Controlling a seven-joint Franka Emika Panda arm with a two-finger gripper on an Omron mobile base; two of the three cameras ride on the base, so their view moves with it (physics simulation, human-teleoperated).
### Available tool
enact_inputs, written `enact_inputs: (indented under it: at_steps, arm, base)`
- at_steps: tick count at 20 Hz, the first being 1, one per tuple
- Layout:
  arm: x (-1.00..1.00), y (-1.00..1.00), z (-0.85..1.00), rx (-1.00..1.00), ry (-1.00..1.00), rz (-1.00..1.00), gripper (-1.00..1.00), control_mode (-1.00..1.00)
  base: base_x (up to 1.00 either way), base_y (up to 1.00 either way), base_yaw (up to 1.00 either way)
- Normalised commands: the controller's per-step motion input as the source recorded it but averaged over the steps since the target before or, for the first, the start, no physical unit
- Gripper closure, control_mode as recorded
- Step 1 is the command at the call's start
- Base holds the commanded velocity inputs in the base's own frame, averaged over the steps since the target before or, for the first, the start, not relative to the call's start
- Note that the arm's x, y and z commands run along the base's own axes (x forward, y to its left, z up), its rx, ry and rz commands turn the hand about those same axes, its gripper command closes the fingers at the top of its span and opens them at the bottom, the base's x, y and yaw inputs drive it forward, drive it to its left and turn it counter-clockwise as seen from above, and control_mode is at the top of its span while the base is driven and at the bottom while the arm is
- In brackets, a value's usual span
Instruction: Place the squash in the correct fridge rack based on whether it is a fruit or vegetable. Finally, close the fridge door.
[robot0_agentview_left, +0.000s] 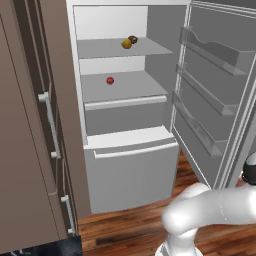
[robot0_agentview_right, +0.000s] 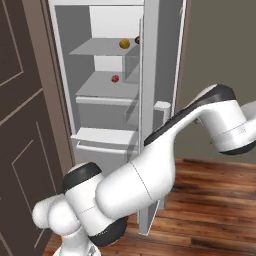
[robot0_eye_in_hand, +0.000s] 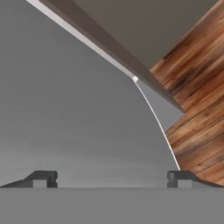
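Left base view shows the fridge door (robot0_agentview_left: 220, 90) swung wide over a wooden floor (robot0_agentview_left: 130, 225), brown cabinets (robot0_agentview_left: 25, 150) at left. The squash (robot0_agentview_left: 126, 44) sits on the upper fridge rack (robot0_agentview_left: 115, 48), touching a dark ball (robot0_agentview_left: 133, 38) half hidden behind it. The fingers (robot0_eye_in_hand: 112, 178) gape wide, empty, close against a grey panel.

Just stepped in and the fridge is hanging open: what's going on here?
A white robot arm is dealing with the fridge. The squash already sits on the upper rack, beside a dark brown ball; a small red ball lies on the shelf below. The fridge door is wide open. The arm has reached round to the door's outer side, and its gripper is open and empty, facing the grey panel. Closing the door is what remains.
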Motion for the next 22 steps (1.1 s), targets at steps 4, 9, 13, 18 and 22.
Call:
enact_inputs:
  at_steps: [4, 9, 13, 18, 22]
  arm:
    - [0.52, -0.21, -0.24, 0.18, -0.01, 0.12, -1.0, -1.0]
    - [0.49, -0.14, -0.34, 0.17, -0.03, 0.08, -1.0, -1.0]
    - [0.55, -0.03, -0.42, 0.16, -0.02, 0.02, -1.0, -1.0]
    - [0.53, 0.03, -0.36, 0.08, -0.01, 0.05, -1.0, -1.0]
    - [0.6, 0.06, -0.34, 0.05, 0.0, 0.09, -1.0, -1.0]
  base:
    - [0.0, 0.0, 0.0]
    - [0.0, 0.0, 0.0]
    - [0.0, 0.0, 0.0]
    - [0.0, 0.0, 0.0]
    - [0.0, 0.0, 0.0]
